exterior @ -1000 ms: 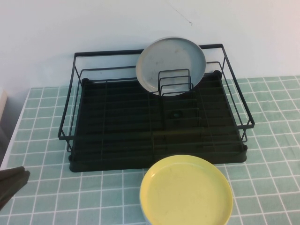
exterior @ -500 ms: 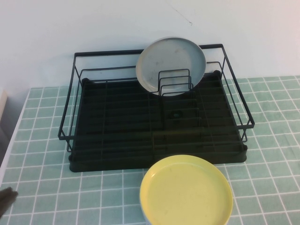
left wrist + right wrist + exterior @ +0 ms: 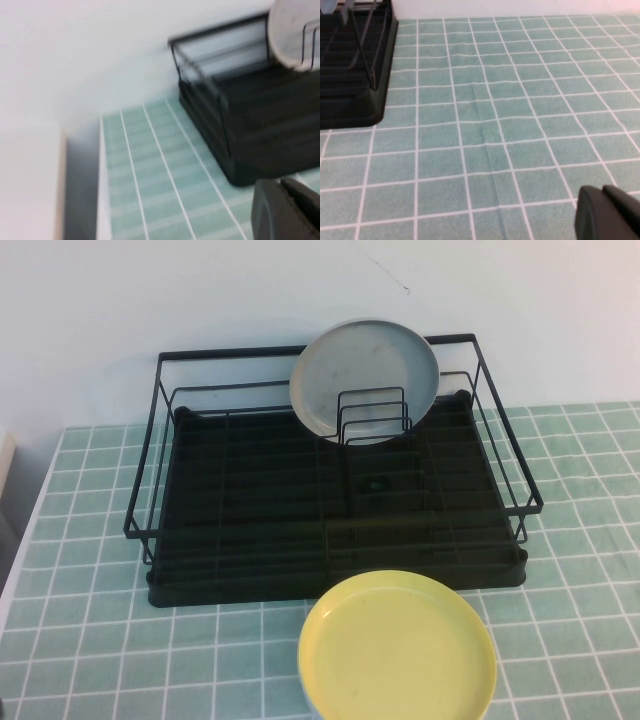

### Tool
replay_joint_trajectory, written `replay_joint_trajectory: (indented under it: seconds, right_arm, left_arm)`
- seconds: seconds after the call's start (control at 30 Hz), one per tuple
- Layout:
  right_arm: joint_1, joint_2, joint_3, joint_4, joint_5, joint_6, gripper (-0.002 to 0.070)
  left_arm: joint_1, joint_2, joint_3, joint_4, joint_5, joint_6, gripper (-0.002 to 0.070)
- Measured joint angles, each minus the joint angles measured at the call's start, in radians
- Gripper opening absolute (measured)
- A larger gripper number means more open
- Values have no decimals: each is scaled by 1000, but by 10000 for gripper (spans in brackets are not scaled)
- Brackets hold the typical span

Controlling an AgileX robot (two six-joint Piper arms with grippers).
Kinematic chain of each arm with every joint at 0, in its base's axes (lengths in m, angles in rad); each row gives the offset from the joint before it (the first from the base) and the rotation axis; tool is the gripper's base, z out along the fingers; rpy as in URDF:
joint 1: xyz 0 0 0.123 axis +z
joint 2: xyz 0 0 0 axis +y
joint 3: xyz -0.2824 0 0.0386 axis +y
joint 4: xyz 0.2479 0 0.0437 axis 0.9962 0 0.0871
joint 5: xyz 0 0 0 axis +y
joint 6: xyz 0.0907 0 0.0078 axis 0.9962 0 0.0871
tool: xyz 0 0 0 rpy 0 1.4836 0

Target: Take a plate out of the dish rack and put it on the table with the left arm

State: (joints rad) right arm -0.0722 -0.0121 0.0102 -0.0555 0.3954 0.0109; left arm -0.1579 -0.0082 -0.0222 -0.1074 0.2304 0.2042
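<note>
Before the dish rack [image 3: 330, 500], plate [image 3: 398, 648] lies flat.

left gripper [image 3: 287, 210]: black, matte | right gripper [image 3: 607, 212]: black, rounded

Yellow plate on the bench, in front of the rack

The plate [image 3: 397, 648] lies flat on the green tiled bench [image 3: 90, 640], just before the dish rack [image 3: 330, 530]. A grey-white plate [image 3: 365, 380] stands upright in the rack's small holder [image 3: 372, 418], near the back.
</note>
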Motion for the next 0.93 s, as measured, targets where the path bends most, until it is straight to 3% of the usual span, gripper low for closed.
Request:
replay_joint_trajectory:
  seconds: [0.27,0.93]
  right_arm:
    - [0,0,0,0,0,0,-2]
    - [0,0,0,0,0,0,-1]
  left_arm:
    - [10,-2,42,11,80,-137,-2]
    - [10,-2,41,13,88,-146,-2]
